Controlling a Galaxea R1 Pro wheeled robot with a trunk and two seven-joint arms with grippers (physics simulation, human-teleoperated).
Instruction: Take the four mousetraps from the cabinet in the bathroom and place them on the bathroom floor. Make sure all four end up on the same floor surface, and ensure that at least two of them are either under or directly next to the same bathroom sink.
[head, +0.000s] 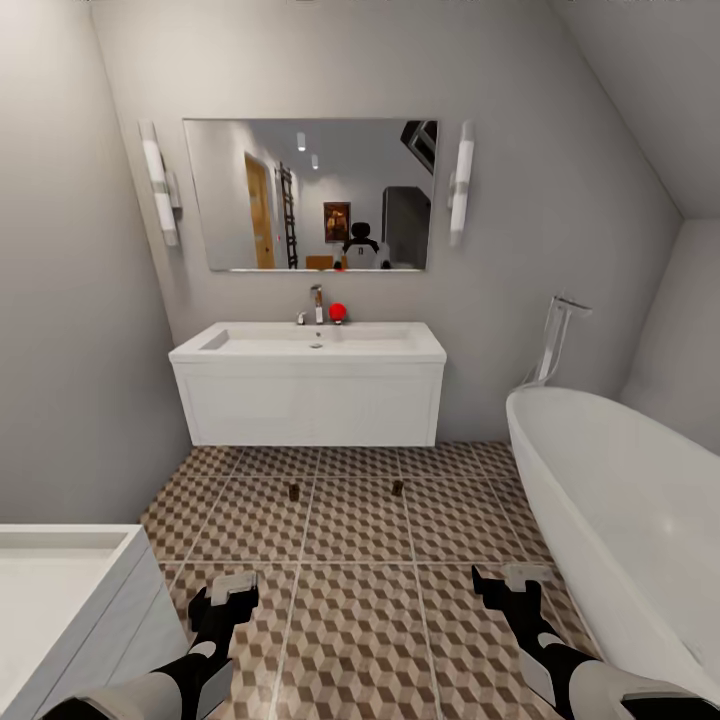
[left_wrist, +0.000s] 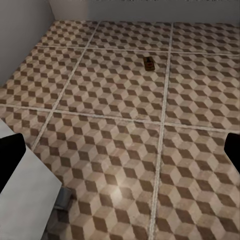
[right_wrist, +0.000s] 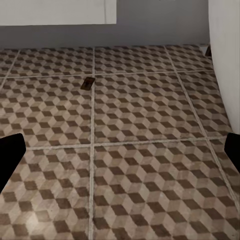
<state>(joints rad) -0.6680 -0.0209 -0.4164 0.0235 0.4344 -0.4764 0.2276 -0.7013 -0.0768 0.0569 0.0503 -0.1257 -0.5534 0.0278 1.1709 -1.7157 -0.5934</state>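
soft even brightness, faint sheen on the floor tiles (left_wrist: 117, 192), slightly blurry renders, wide-angle stretch at edges

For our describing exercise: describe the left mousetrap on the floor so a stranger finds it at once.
Start at the white bathroom sink under the mirror. On the bathroom floor before it lie two mousetraps; this one is nearer the left wall, while its twin lies toward the bathtub.

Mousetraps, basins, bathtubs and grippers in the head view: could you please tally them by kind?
Mousetraps on the tiles: 2, one and another
Basins: 2, wall-hung sink and near basin
Bathtub: 1
Grippers: 2, left gripper, right gripper
Total: 7
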